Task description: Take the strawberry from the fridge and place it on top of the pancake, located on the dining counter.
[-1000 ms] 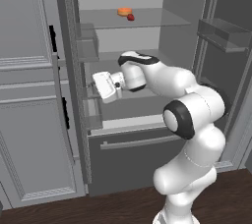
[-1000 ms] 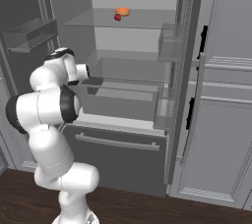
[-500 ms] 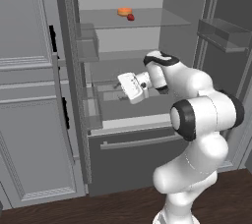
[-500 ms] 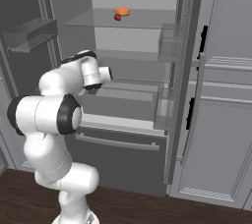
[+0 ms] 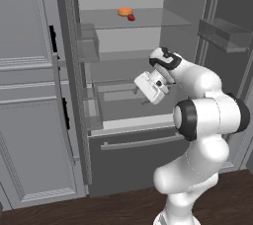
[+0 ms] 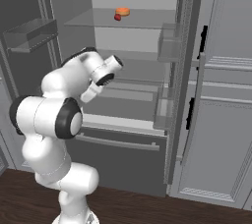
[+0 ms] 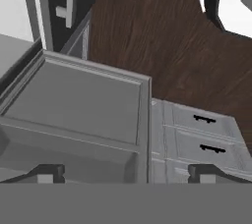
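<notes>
The gripper (image 5: 140,96) stands with its jaws wide apart and empty, its two dark tips showing far apart at the bottom of the hand view. Over the last second the hand has swung from the left edge of the open fridge (image 5: 148,46) toward the middle of the opening and has stayed at about the same height, so it now hangs in front of the lower glass shelf (image 5: 118,91). I judge this as the start of the reach: the arm is inside the doorway, yet the goal is well above it.

The strawberry (image 5: 131,17) sits on the top glass shelf, a tiny dark-red rounded berry, touching or just beside a flat round orange disc (image 5: 125,11). In the right base view the strawberry (image 6: 117,17) lies at the disc's near left side. The berry's smallness will likely call for a careful, centred close.

The fridge interior is smooth pale grey, the shelves thin and see-through, and the door bins (image 6: 30,32) are clear boxes. The panelled cabinets (image 5: 29,120) beside it are matte grey with black handles. Below lies dark wood-grain floor (image 6: 147,208).
</notes>
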Robot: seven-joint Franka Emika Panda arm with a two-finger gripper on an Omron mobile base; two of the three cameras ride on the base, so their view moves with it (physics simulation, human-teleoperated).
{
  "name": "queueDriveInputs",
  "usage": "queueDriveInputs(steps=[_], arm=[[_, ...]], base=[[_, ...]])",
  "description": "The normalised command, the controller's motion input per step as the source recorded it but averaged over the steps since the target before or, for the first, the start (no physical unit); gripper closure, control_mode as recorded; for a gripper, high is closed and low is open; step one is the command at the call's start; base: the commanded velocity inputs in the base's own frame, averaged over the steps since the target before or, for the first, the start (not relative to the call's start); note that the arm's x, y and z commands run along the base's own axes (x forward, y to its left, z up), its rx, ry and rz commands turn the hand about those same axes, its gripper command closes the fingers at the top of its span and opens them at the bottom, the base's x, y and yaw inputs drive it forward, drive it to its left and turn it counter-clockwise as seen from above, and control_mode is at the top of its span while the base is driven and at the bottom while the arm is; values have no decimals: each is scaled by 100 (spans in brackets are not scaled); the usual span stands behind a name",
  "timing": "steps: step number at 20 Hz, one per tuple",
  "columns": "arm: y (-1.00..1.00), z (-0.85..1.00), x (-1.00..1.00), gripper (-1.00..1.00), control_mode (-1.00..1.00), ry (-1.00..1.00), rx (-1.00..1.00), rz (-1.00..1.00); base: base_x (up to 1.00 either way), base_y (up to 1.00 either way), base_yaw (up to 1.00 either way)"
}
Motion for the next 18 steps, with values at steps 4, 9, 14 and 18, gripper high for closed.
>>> queueDriveInputs(steps=[4, 9, 14, 18], arm=[[-83, -33, 0, -100, -100, -19, -57, 17], [-80, -13, -3, -100, -100, -23, -48, 33], [-6, 8, -63, -100, -100, -24, -44, 46], [-7, 20, -83, -100, -100, -29, -18, 50]], base=[[0, 0, 0], [0, 0, 0], [0, 0, 0], [0, 0, 0]])
